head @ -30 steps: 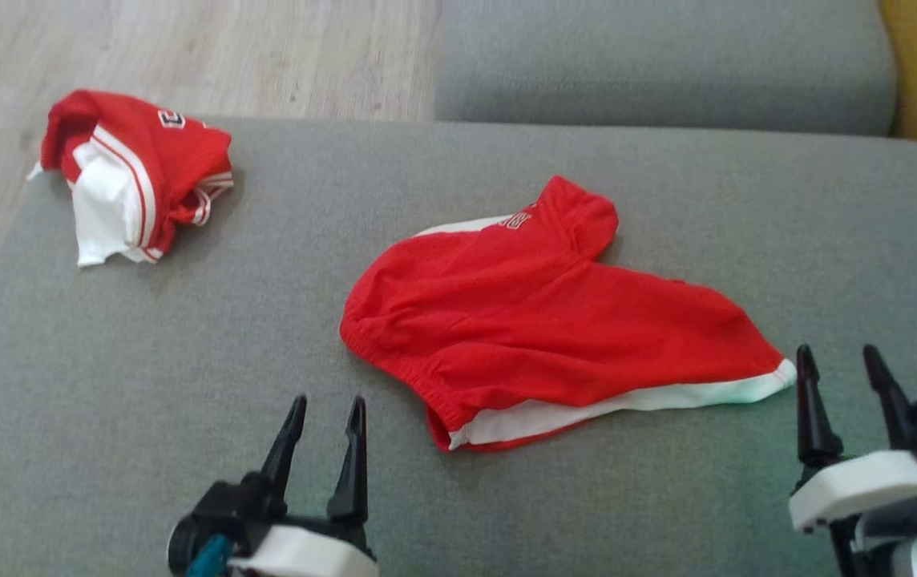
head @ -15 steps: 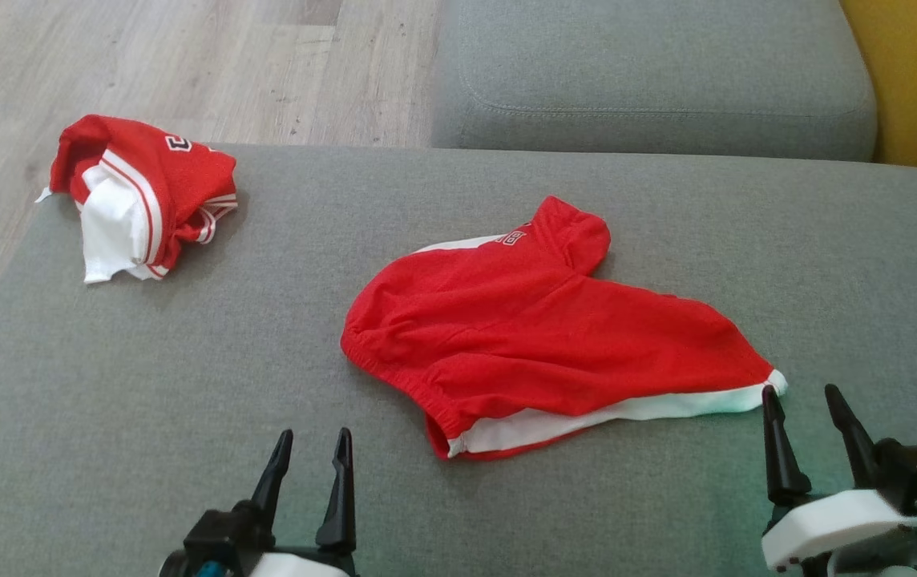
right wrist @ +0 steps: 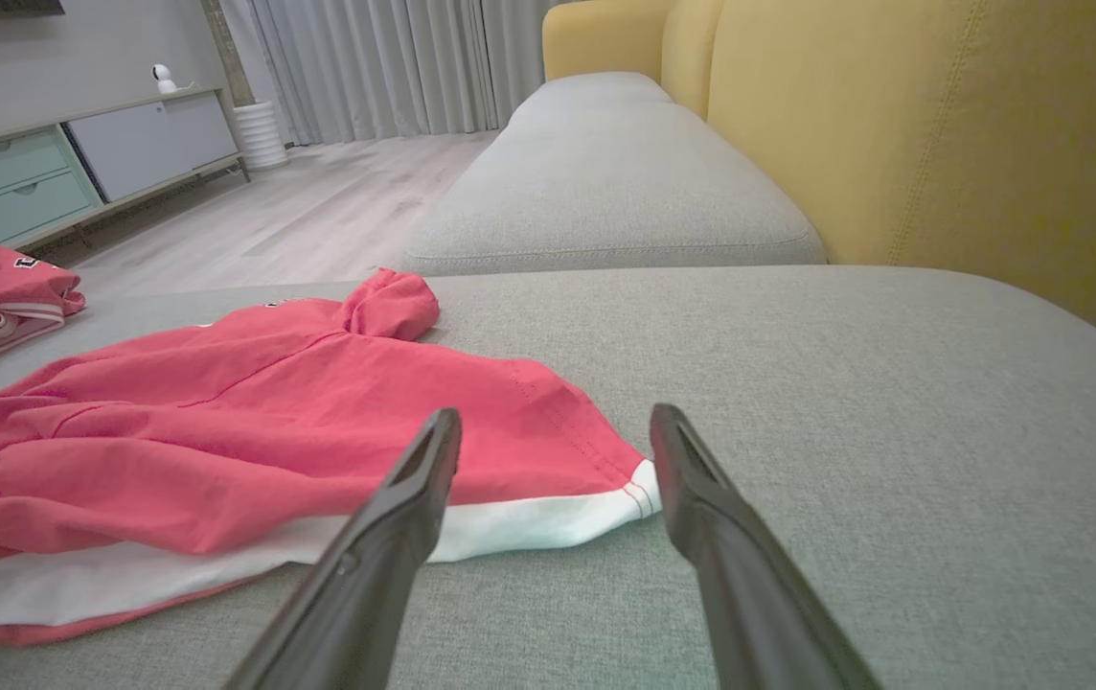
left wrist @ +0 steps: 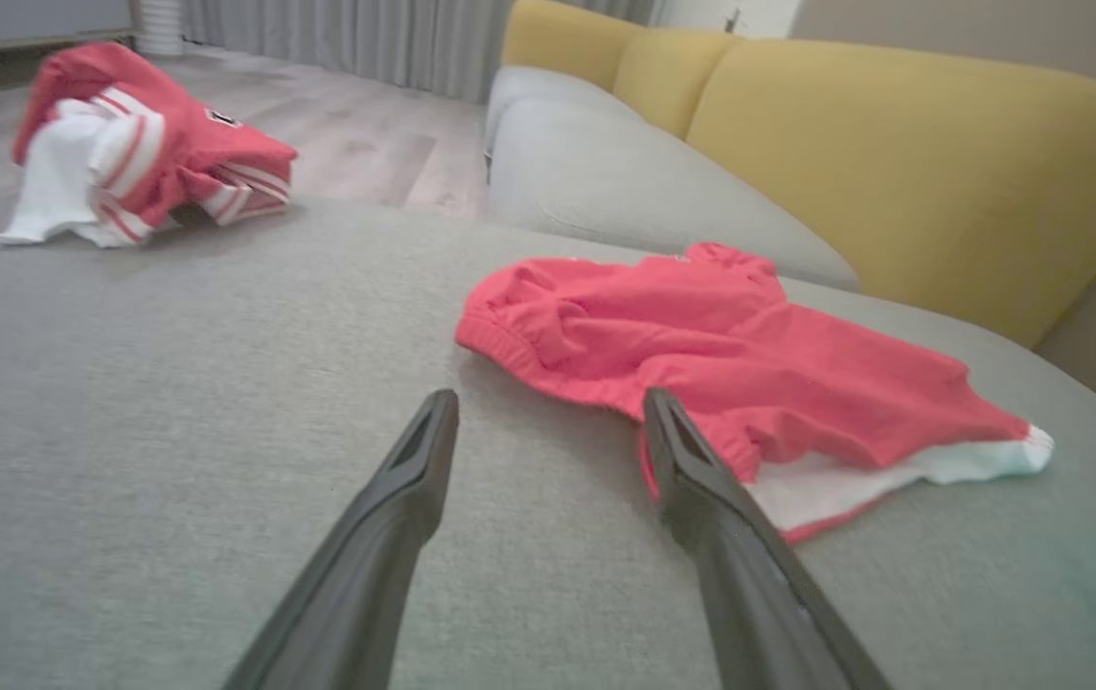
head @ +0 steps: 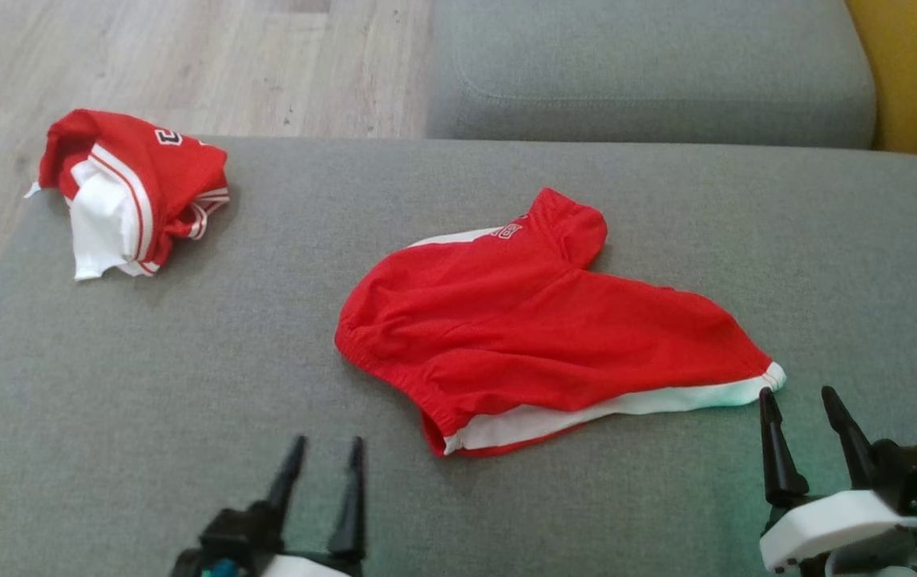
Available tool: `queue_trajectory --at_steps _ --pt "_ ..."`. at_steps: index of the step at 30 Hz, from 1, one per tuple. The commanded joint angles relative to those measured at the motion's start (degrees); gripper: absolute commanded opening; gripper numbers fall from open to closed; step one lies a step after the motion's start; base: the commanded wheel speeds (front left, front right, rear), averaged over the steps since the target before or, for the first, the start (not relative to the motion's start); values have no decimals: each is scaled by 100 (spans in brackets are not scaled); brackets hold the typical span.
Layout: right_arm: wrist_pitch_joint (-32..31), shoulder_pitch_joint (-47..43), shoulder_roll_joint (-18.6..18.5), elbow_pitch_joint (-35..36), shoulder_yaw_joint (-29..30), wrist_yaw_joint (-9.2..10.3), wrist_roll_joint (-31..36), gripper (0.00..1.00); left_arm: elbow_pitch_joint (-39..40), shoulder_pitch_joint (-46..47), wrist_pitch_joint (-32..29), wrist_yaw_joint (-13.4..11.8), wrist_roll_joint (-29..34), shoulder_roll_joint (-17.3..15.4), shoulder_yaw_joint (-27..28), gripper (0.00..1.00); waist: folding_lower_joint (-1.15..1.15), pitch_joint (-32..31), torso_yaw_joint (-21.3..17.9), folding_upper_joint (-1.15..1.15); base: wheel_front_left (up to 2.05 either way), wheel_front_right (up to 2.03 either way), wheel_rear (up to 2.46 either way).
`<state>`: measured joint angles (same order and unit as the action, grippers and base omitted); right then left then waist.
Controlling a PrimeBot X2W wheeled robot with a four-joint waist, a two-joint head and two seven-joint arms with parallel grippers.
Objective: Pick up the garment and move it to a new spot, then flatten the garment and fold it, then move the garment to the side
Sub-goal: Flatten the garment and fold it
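Pickup step, I reckon: red shorts (head: 539, 336) lie centre frame on grey sofa seat (head: 146, 385), untouched. L pincer (head: 328, 441) and R pincer (head: 796, 393) both wide, empty, at bottom edge. Next: reach fwd, nip the white hem (head: 611, 409).

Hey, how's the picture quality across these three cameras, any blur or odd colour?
Head view: soft overall, a greenish cast on the grey cushion near the right hand. Left wrist view: hazy, the red shorts washed out to pink, the left hand blurred up close. Right wrist view: sharpest, even light, no glare.
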<state>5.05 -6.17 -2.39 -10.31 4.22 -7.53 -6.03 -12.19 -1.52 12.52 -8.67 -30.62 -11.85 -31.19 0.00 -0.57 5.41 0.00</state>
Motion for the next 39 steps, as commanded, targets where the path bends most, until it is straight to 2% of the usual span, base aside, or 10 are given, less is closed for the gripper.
queue_trajectory --at_steps 1,11,21,22,23,24,25,26,27,39 --pt "52 291 -49 201 -144 4 20 100 187 314 -37 69 63 -14 50 100 0 74 -31 0 0 0 0" --pt "7 643 -49 319 -265 4 172 100 -536 1083 -701 622 131 349 -634 100 0 625 -392 0 0 0 0" --pt "20 756 -49 356 -99 4 262 100 -1202 1374 -590 732 45 513 -660 100 0 810 -651 0 0 0 0" --pt "20 756 -49 353 -82 4 266 100 -1230 1393 -573 743 39 530 -669 87 0 810 -656 0 0 0 0" --pt "16 755 -49 347 -67 4 271 100 -1258 1411 -568 760 32 546 -684 56 0 809 -658 0 0 0 0" --pt "10 753 -49 341 -56 4 277 100 -1289 1432 -570 776 30 559 -705 40 0 807 -657 0 0 0 0" --pt "2 749 -49 336 -47 4 284 100 -1322 1454 -574 790 29 573 -725 29 0 804 -651 0 0 0 0" --pt "-9 746 -49 328 -42 4 286 100 -1363 1474 -592 808 23 587 -748 9 0 801 -643 0 0 0 0" --pt "-23 750 -49 307 -38 4 292 100 -1405 1495 -599 823 20 600 -768 0 0 797 -631 0 0 0 0" --pt "-850 1125 -69 -261 205 4 1171 100 -1549 1564 -252 603 -109 428 -424 0 0 798 -369 0 0 0 0"
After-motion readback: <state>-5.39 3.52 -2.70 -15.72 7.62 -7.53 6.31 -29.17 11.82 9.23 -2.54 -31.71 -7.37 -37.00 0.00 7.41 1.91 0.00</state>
